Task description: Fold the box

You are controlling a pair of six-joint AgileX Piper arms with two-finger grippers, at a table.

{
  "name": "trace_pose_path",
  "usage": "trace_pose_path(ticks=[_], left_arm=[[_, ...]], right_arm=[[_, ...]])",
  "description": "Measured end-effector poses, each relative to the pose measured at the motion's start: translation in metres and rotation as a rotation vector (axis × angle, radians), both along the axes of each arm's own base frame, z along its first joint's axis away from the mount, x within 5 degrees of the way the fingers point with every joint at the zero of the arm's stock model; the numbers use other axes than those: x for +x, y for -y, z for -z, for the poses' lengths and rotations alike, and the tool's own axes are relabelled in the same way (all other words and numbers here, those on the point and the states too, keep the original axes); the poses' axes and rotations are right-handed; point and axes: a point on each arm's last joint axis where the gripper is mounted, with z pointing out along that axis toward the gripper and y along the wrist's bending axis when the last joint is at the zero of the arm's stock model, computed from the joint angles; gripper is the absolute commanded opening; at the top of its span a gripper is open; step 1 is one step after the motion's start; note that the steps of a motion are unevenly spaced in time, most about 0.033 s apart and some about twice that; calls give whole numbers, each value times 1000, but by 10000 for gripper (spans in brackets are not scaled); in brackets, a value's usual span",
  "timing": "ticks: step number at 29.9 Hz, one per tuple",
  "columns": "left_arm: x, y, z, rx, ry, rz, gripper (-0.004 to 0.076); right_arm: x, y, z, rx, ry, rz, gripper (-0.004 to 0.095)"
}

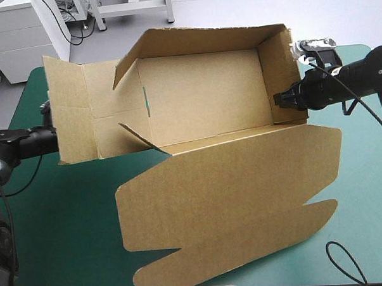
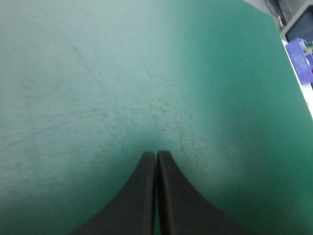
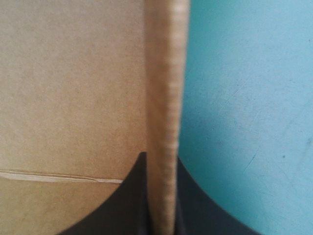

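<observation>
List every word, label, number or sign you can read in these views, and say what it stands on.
There are none to read. The brown box is plain board wherever it shows, with only creases and cut edges. The teal-green cover bears no print. The left tool and the right tool carry no lettering on their black fingers.

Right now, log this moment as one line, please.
box: part-raised, lid flat | right gripper: shut on the box's right wall | left gripper: shut, empty, over teal-green cover
</observation>
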Motion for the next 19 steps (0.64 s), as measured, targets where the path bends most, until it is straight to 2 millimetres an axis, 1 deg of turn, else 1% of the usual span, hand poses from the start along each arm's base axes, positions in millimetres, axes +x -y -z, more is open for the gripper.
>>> trace_pose_path(ticks=[2,3,9,12,15,19], left_arm=[[2,18,0,11,7,36,-8],[3,30,0,17,12,61,-8],[4,76,-4,-30,41,133,-8],[3,88,-7,-55,69,163,-8],[4,91,-10,-93,82,162,-8],[3,92,-13,-123,83,165,-8]], right_arm=[[4,0,3,-3,-8,-2,-16],[6,0,6,-5,-10,-2,-14],[26,2,25,-29,-50,14,-11],[36,3,36,-51,-80,26,-11],[45,5,47,-70,-108,43,-12],[50,8,54,-102,-133,74,-12]])
